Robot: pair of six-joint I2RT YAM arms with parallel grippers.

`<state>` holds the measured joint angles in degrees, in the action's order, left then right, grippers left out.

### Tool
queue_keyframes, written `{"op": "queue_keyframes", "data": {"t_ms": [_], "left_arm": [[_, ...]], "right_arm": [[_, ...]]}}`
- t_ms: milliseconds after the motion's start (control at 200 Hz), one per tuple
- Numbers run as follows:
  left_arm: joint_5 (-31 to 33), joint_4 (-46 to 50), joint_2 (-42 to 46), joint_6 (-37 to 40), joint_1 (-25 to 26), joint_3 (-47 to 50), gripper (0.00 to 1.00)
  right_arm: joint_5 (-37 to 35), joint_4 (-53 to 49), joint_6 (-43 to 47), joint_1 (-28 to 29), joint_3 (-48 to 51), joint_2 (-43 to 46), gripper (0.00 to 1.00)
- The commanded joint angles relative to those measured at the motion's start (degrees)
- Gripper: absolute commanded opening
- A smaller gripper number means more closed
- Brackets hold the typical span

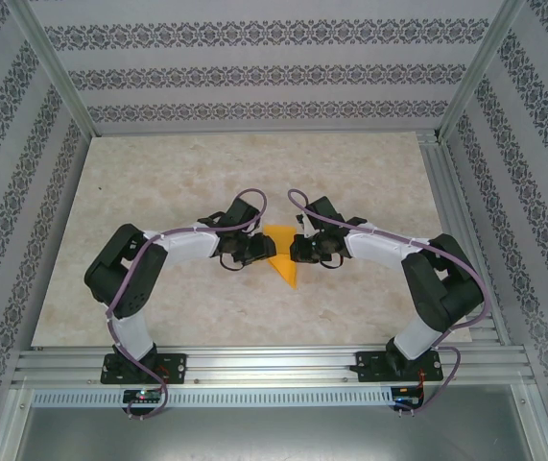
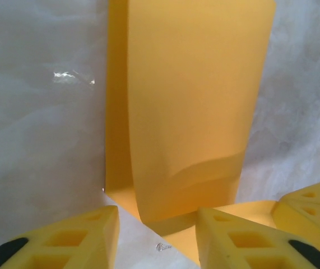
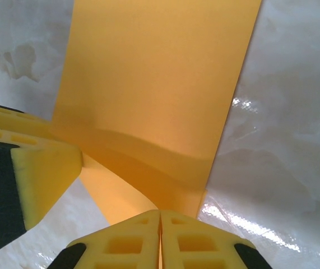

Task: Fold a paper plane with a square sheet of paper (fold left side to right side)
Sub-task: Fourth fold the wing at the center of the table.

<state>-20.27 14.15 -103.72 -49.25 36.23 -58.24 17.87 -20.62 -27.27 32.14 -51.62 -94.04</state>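
Nearest the arm bases in the top view, the pointed end of the sheet of paper (image 1: 287,271) aimed back at the bases. So its long axis ran near-to-far, and it sat dead centre between the two arms. The left gripper (image 1: 251,252) was right at its left edge and the right gripper (image 1: 299,251) at its right edge, facing each other across it.

On the right wrist cam, that gripper's fingers (image 3: 126,246) were pressed flat together, and the paper's edge ran straight down into the seam between them. It looked like a pinch on the raised layer. On the left wrist cam, the left fingers (image 2: 75,241) stood apart with the near corner of the flap lying loose in the gap, not clamped as far as I could see. One right finger (image 2: 311,204) poked in from the side, so the two grippers were nearly touching.

My read is that the whole thing hung on that flap going sideways across the long axis, right over to left. The right arm had hold of the paper, and the left looked better placed to pin it or press it down.

The paper itself was plain orange-yellow with no marks, and already doubled. The upper layer bowed up off the lower one in a soft curl rather than a sharp crease. A strip of the lower layer showed beside it, and the far end was cut straight. Beyond that was pale marbled worktop (image 1: 158,182).
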Motion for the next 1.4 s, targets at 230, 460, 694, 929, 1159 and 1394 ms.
{"op": "queue_keyframes", "data": {"t_ms": [230,460,694,929,1159,1394], "left_arm": [[0.26,-3.21,-1.13,-1.63,0.95,-1.62,0.25],[0.32,-3.18,-0.80,-1.89,1.02,-1.62,0.19],[0.44,-3.48,0.62,-3.71,0.95,-1.54,0.17],[-0.02,-3.45,1.15,-5.80,0.95,-1.57,0.16],[-0.33,-3.23,1.88,-6.91,1.02,-1.45,0.15],[-0.08,-2.02,2.57,-6.70,0.95,-1.92,0.15]], "right_arm": [[-2.73,-2.53,1.09,-0.01,-2.04,2.22,0.31],[-8.45,-5.66,4.01,2.06,-0.34,7.97,0.39],[-19.44,1.64,6.39,13.07,7.64,13.90,0.40],[-28.06,5.22,8.73,21.62,10.57,12.44,0.40],[-32.06,4.59,10.18,23.84,7.76,6.77,0.40],[-33.52,4.43,10.51,23.93,5.73,3.30,0.37]]}}
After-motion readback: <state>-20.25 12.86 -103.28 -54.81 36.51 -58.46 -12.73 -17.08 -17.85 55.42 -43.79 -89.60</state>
